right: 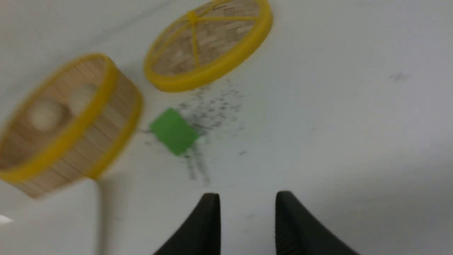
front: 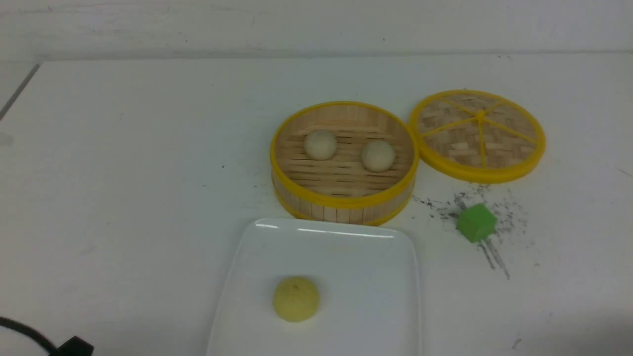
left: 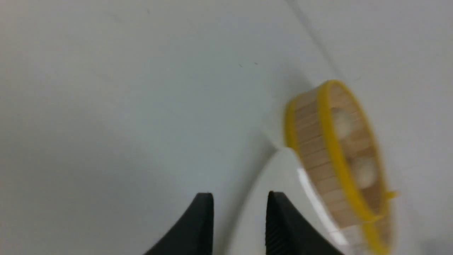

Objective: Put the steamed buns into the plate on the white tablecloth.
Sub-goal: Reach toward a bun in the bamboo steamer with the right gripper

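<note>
Two pale steamed buns (front: 320,145) (front: 378,155) lie side by side in the open bamboo steamer (front: 341,198). Just in front of it, on the white tablecloth (front: 123,198), stands the glossy white plate (front: 356,277), which holds one yellower bun (front: 295,298). In the left wrist view my left gripper (left: 240,193) hangs open and empty above the plate's edge (left: 279,170), with the steamer (left: 311,152) and its blurred buns (left: 341,122) beyond. My right gripper (right: 247,193) is open and empty over bare cloth, short of the steamer (right: 106,127).
The steamer's round woven lid (front: 477,133) lies flat to the right of the steamer. A green cube (front: 475,222) sits among black specks in front of the lid. A black cable (front: 24,331) shows at the bottom left corner.
</note>
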Robot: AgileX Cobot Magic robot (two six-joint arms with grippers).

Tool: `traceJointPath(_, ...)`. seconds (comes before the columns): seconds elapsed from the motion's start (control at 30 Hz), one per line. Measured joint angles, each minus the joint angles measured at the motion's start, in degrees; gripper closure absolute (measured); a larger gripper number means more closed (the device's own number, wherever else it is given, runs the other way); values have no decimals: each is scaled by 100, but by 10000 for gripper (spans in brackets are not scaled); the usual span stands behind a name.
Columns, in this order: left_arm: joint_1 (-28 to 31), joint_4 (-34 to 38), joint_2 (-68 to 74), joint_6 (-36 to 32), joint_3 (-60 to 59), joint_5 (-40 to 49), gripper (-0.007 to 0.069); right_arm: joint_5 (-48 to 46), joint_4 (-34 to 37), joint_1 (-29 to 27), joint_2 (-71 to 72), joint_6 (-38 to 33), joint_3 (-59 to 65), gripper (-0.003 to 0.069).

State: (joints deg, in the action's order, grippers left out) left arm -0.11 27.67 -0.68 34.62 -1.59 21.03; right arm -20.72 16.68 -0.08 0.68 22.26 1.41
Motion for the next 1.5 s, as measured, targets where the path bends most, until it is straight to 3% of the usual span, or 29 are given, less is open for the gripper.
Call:
traceJointPath(0.1,0,827,0,617,0,-78,384,38,998,0,0,529,4,419)
traceJointPath(0.23,0,1166,0,897,0,-276,384,73,1581,0,0,701,4,419)
traceJointPath(0.57,0,1310,0,936,0,-1161,384,80,1841,0,0,720,-3,419)
traceJointPath(0.73,-5,1771,0,1005,165,-1628,410,125,1824,0,0,-60,-507,419)
traceJointPath(0.97,-17,1225,218,-931,1894,-1340,506,129,1429,0,-518,-1570,-1777,464)
traceJointPath(1.03,-17,1114,819,-1695,2478,-624,559,-268,1084,0,-1181,-2006,-2330,557)
traceJointPath(1.07,-17,1106,880,-1794,2520,-450,568,-323,1006,0,-1239,-2006,-2372,557)
traceJointPath(1.1,-17,1066,1446,-2070,2788,237,599,-806,730,0,-1609,-2184,-2670,622)
traceJointPath(1.17,-17,1006,2252,-2332,3144,1401,622,-1805,211,0,-2360,-2226,-3073,669)
traceJointPath(1.27,-17,860,3517,-2719,3531,2644,622,-3157,-319,0,-3503,-2173,-3603,673)
traceJointPath(1.37,-17,772,4466,-3283,3843,3400,622,-3594,-391,0,-4246,-2173,-3927,673)
traceJointPath(1.5,-17,763,5707,-4002,4193,3782,622,-3666,190,33,-5423,-2690,-4385,669)
